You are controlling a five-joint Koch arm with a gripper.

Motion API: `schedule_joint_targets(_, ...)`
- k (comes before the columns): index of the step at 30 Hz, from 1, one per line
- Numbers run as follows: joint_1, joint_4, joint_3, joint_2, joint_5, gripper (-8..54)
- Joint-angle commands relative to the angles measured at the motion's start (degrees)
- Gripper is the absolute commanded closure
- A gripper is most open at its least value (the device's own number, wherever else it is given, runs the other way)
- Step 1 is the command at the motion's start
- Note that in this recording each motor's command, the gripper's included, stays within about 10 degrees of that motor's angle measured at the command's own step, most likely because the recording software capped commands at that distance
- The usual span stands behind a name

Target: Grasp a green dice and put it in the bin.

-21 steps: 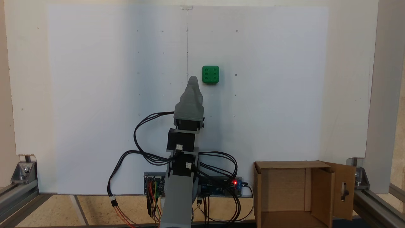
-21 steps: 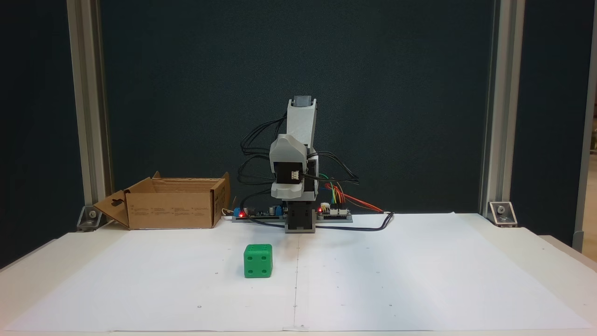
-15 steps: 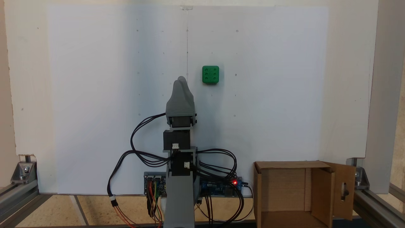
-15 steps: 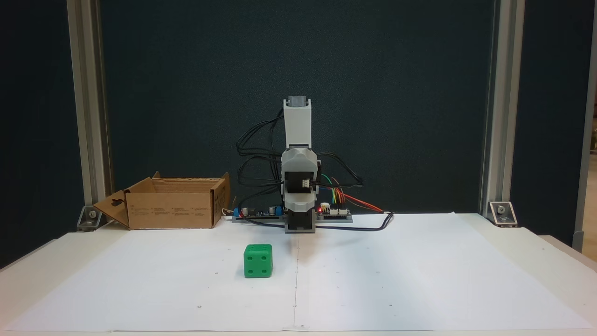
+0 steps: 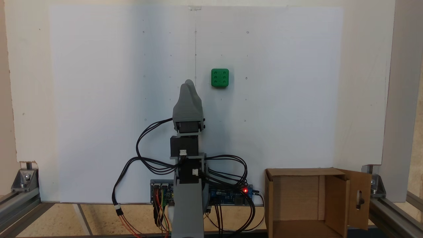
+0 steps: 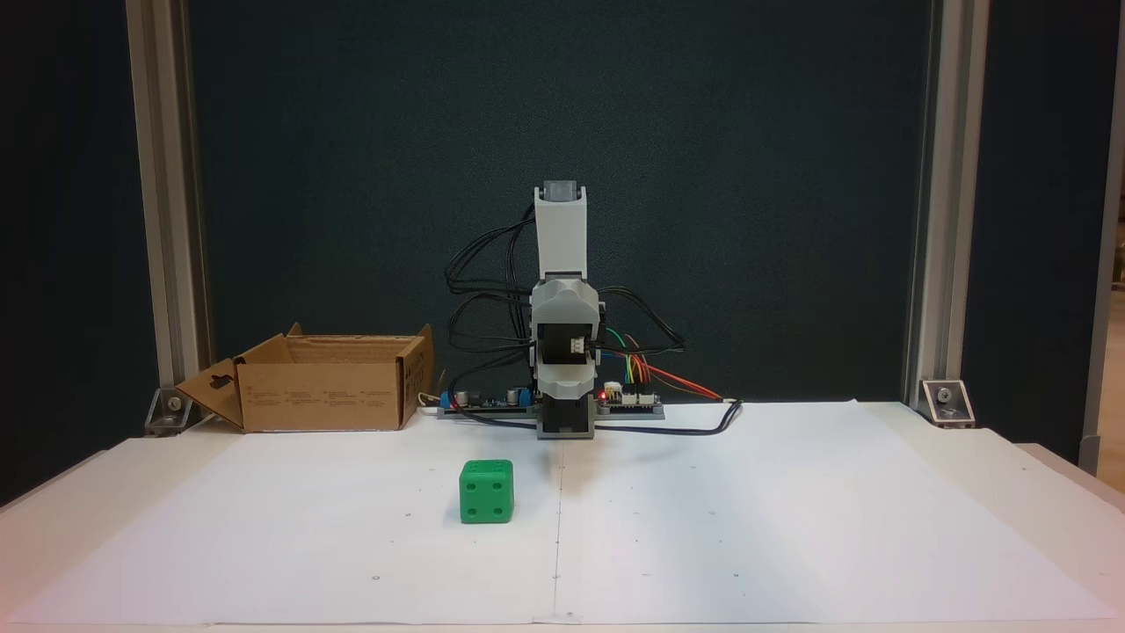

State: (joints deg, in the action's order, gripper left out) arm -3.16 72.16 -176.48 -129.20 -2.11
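Observation:
The green dice (image 5: 220,78) lies alone on the white paper, its six-pip face up; from the front the green dice (image 6: 486,491) stands left of the paper's centre line. My gripper (image 5: 189,82) reaches forward from the arm base, its grey tip a short way left of the dice and apart from it. From the front, the gripper (image 6: 562,391) hangs low before the base, to the right of the dice. Only one tip shows, so its state is unclear. The bin (image 5: 299,172), a brown cardboard box with a slotted flap, sits by the base; in the front view the bin (image 6: 321,396) is at back left.
Circuit boards (image 5: 231,195) and looping black cables (image 5: 145,158) crowd the arm's base. Aluminium frame posts (image 6: 167,220) stand at both sides. The white paper (image 6: 747,527) covers the table around the dice.
Since 0.7 s ago the arm has swung left in the view from above, away from the dice, and straightened. It has held still over the last half second. The dice has not moved.

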Motion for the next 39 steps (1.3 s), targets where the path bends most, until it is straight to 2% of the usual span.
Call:
schedule_joint_targets(1,-0.09,1.76,-1.41,-6.33,-0.09,2.4)
schedule_joint_targets(6,-1.49,0.53,1.05,-6.33,-0.18,2.3)
schedule_joint_targets(17,-1.41,-21.36,11.78,-6.42,-0.18,2.0)
schedule_joint_targets(30,0.62,-69.94,31.82,-6.5,1.05,2.5)
schedule_joint_targets(39,1.93,-95.62,43.42,-6.5,1.05,2.5)
